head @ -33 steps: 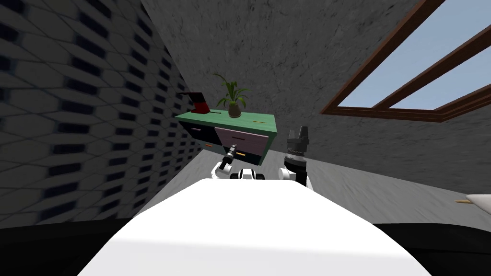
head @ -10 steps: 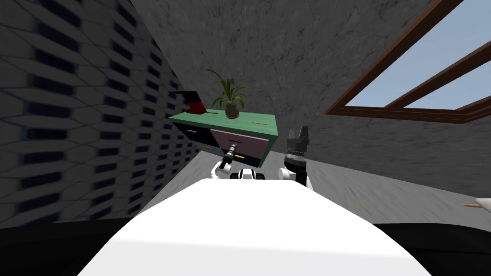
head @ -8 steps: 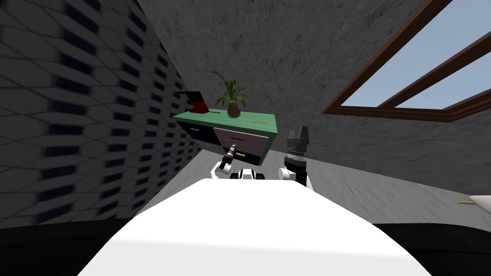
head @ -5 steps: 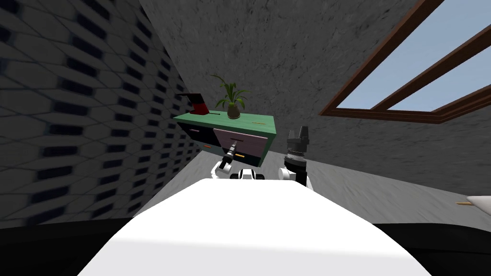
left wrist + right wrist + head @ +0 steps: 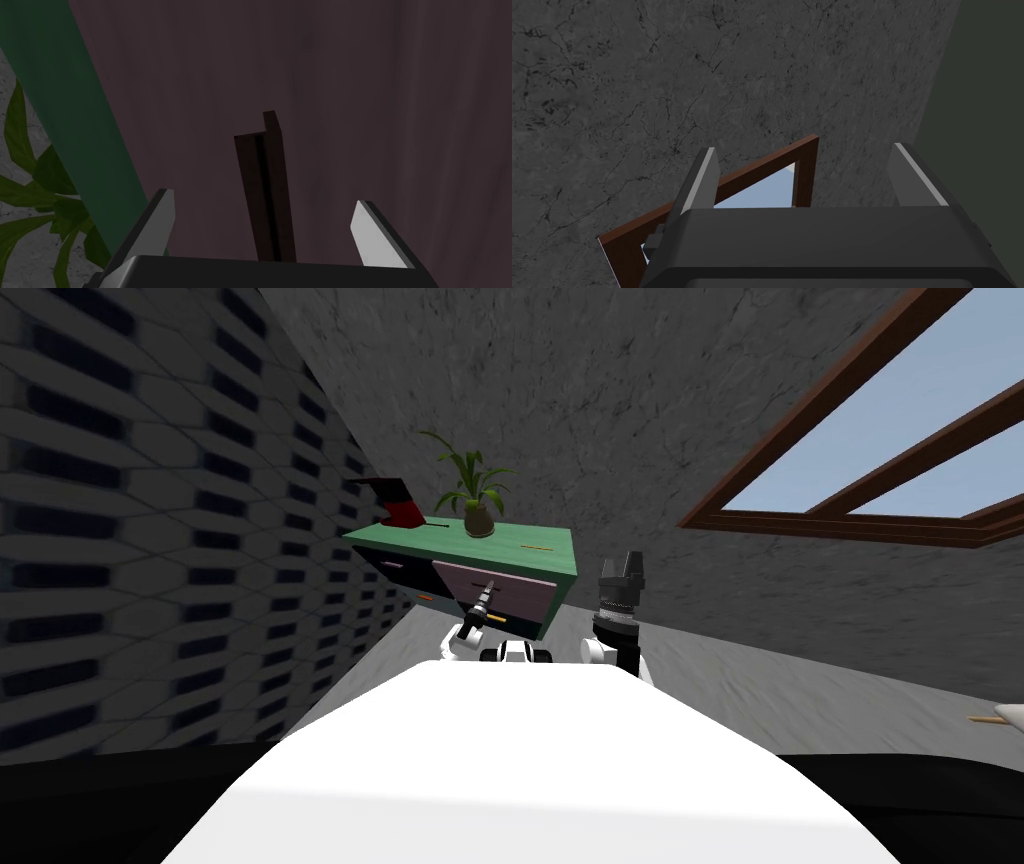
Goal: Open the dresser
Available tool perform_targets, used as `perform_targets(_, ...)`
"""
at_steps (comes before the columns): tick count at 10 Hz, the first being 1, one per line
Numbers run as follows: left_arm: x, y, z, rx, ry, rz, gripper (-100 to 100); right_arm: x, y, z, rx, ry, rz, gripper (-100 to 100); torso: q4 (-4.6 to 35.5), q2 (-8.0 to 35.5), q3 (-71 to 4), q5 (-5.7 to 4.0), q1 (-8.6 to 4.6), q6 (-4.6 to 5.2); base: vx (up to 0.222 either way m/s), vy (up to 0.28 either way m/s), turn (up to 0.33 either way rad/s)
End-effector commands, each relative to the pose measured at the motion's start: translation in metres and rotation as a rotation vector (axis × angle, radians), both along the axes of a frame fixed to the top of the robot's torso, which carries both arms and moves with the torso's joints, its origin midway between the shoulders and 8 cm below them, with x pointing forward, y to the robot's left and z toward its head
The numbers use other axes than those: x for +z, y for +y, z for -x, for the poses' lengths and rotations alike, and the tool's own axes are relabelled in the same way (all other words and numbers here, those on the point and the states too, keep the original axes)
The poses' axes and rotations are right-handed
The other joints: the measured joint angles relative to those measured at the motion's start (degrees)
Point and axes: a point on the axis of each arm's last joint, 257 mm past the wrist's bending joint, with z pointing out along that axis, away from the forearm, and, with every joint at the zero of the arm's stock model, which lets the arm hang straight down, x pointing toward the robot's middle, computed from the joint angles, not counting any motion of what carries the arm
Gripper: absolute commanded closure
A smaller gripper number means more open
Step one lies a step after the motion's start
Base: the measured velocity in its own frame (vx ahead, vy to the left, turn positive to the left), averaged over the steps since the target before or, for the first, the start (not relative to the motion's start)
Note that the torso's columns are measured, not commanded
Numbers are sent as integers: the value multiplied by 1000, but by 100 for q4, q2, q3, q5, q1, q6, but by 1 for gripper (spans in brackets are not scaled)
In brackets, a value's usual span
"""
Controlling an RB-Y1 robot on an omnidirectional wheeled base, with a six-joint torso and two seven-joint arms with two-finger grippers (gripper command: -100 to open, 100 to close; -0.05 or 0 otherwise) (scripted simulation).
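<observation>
Left wrist view: left gripper [image 5: 263, 200] spread wide, straddling dark brown bar handle [image 5: 264, 165] on mauve drawer front [image 5: 350, 100] of green-topped dresser [image 5: 500, 543], prob. lined up to clamp & pull. Right gripper [image 5: 621, 568] held up aside, fingers apart, likely keeping clear.

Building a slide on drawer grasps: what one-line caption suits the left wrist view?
Open left tool flanks the dark brown bar handle on the dull purple drawer front, fingers clear of it.
</observation>
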Motion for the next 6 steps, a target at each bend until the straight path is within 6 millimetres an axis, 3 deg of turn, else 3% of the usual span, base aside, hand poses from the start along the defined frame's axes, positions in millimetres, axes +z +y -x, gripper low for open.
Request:
perform_targets(1,1,-1,3,-5,2,-2,100,0,0,0,0,0,0,0,-4,-15,-9,-2,-7,0,-116,18,31)
perform_targets(4,3,-3,6,-10,4,-4,100,0,0,0,0,0,0,0,10,19,9,-9,-10,-10,-182,57,18)
perform_targets(6,-4,-2,12,-12,21,-6,100,0,0,0,0,0,0,0,11,-53,-31,-17,-37,4,-113,25,25)
